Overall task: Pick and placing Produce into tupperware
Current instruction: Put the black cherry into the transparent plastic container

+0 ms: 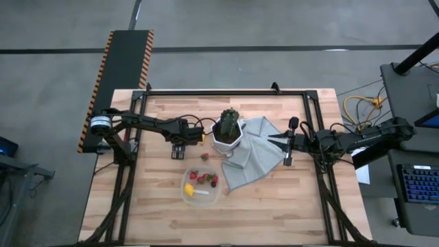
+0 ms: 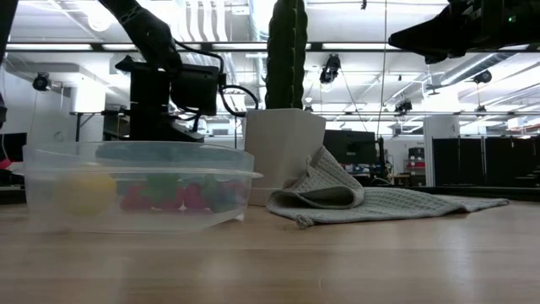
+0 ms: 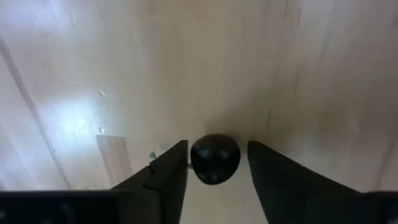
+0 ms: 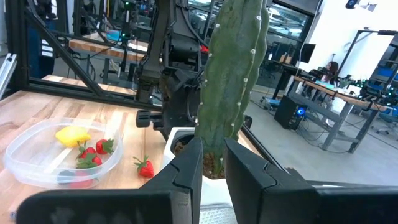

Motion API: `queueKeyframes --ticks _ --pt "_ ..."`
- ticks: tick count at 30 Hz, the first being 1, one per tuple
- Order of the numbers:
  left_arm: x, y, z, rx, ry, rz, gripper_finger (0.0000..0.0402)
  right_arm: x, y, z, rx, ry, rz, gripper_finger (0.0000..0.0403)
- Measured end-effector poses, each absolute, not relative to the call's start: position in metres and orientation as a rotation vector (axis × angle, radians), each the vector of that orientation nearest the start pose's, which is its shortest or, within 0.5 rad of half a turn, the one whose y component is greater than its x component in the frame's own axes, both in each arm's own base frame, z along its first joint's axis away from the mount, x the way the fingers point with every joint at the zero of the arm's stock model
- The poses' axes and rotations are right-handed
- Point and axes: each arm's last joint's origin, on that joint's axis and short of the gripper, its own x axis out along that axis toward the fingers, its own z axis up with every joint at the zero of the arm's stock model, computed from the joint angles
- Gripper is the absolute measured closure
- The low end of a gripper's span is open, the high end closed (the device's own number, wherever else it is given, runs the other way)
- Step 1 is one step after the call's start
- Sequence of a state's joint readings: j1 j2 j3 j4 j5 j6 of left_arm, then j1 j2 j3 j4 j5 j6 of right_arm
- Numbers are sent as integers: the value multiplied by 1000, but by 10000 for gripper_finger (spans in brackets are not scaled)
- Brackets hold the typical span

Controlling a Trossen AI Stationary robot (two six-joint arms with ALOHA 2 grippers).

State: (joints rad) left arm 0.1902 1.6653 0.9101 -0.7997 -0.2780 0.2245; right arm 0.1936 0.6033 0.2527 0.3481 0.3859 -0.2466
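Between the half-open fingers of the left gripper [image 3: 217,171], low centre of frame, sits a dark berry [image 3: 214,158], not yet clamped; small, round, probably soft, so pinch gently across its middle.

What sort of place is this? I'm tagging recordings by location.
Probably a robotics lab or workshop: ceiling ducts overhead, workbenches with equipment behind, and a wooden table in a black frame.

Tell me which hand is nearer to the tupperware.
Left. The left hand sits low over the table just beyond the tupperware, its fingers around a dark berry. The right hand hovers across the grey cloth, past the cactus pot.
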Motion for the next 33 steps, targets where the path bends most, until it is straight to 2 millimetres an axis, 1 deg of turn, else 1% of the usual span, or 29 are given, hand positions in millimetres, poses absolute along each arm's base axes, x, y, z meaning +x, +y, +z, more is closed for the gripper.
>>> queueKeyframes --ticks 7,10,33 --pt "260 58 146 238 1600 185 302 147 18 225 -247 26 -191 346" --pt "260 58 146 240 1600 186 317 147 18 225 -247 26 -191 346" --pt "261 58 147 222 1598 180 318 147 18 225 -255 27 -191 346"
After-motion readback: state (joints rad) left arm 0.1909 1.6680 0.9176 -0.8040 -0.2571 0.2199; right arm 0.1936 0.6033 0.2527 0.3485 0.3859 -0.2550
